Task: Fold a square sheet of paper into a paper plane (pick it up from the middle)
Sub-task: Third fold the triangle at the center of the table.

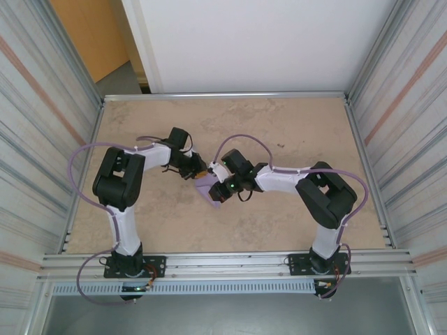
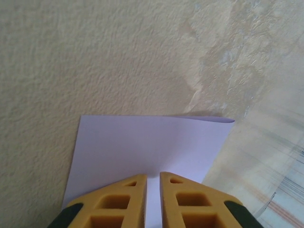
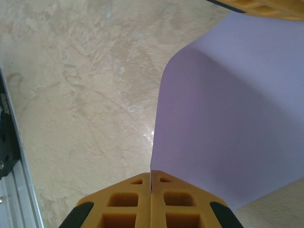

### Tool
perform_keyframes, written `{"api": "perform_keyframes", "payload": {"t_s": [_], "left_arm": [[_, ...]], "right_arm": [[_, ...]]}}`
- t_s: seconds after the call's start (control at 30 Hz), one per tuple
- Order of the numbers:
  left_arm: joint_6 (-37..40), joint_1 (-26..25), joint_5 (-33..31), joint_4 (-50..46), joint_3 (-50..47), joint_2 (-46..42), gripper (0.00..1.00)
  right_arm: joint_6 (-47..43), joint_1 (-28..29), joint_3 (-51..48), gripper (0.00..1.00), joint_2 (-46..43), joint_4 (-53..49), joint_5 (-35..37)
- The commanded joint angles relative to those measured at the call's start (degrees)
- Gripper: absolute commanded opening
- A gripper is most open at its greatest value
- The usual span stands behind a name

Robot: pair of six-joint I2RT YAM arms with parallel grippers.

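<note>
- One edge of the square sheet of paper (image 2: 147,147) is cut off behind the left gripper (image 2: 153,176). Its fingers stand almost together with a slit left, and whether they pinch it cannot be told.
- Two grippers, one sheet, one table (image 1: 293,125).
- Right gripper (image 3: 151,175) is pressed together on a sheet edge.
- Sheet: lavender, unmarked, bowed, over the table's middle.

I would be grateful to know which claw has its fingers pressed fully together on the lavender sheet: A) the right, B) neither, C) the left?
A: the right claw has its fingers meeting with no gap on the edge of the square sheet of paper, while the left claw shows a slit between its fingers.
</note>
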Motion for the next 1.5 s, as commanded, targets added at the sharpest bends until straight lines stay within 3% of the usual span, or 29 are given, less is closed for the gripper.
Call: {"api": "perform_keyframes", "payload": {"t_s": [0.0,0.73,1.47], "left_arm": [[2.14,-0.6,-2.09,-3.73,0.96,1.91,0.16],[2.5,-0.95,-2.04,-3.82,0.89,2.24,0.16],[2.49,-1.13,-2.07,-3.74,0.84,2.07,0.16]], "right_arm": [[2.27,-0.59,0.58,0.04,1.37,-2.02,2.21],[6.26,-1.25,2.61,0.05,4.18,-5.46,7.55],[6.27,-1.28,3.05,0.06,5.63,-6.79,8.55]]}}
